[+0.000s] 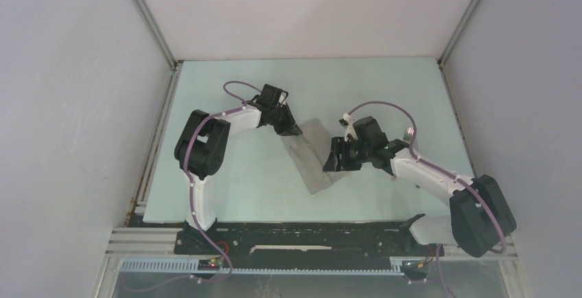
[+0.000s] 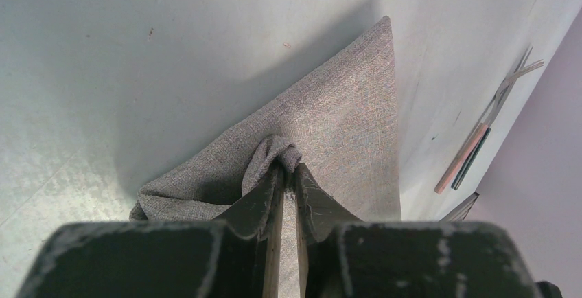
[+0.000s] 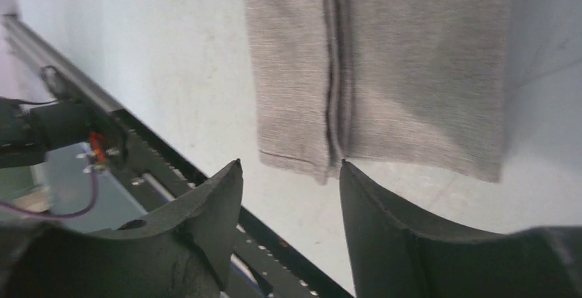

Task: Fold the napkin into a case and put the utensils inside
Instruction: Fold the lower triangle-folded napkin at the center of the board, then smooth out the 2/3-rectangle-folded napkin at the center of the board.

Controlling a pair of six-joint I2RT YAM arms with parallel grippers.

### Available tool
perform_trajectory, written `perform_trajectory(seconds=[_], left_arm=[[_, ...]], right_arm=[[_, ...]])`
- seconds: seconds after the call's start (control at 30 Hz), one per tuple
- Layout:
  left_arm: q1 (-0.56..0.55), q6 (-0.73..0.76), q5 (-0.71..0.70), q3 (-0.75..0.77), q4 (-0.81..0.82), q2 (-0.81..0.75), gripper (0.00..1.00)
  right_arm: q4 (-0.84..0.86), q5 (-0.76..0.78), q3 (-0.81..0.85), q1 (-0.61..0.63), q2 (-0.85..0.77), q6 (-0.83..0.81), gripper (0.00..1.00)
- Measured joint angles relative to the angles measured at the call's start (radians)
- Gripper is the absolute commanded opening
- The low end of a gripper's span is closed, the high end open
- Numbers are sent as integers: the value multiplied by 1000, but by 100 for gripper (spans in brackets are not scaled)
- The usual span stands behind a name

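Left fingers (image 2: 271, 195) of mine are pinching a bunched fold of the napkin (image 2: 343, 112) at its far end. The napkin lies as a folded strip in the middle of the worktop (image 1: 233, 181). My right fingers (image 3: 226, 188) are spread apart close to its edge, holding nothing. The utensils (image 2: 473, 150) lie further right, apart from it.
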Motion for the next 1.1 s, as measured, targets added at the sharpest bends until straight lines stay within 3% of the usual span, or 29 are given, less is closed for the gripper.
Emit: perform_trajectory(seconds=[0.07, 0.13, 0.37, 0.63, 0.7, 0.93, 1.03, 1.1], left_arm=[[0, 0, 0, 0, 0, 0, 14], [0, 0, 1, 0, 0, 0, 14], [0, 0, 0, 0, 0, 0, 14], [0, 2, 3, 0, -1, 0, 16], [0, 4, 3, 1, -2, 0, 23], [0, 34, 35, 47, -20, -3, 75], [2, 49, 57, 48, -24, -39, 80], [5, 52, 73, 36, -7, -89, 75]], right_arm=[[29, -45, 0, 3, 2, 3, 39], [97, -124, 0, 10, 55, 28, 36], [288, -330, -11, -26, 272, 106, 59], [501, -491, -61, -120, 439, 163, 63], [537, -522, -70, -140, 453, 180, 64], [582, -555, -79, -159, 473, 220, 64], [582, -553, -79, -159, 473, 225, 64], [582, -553, -79, -159, 473, 226, 64]])
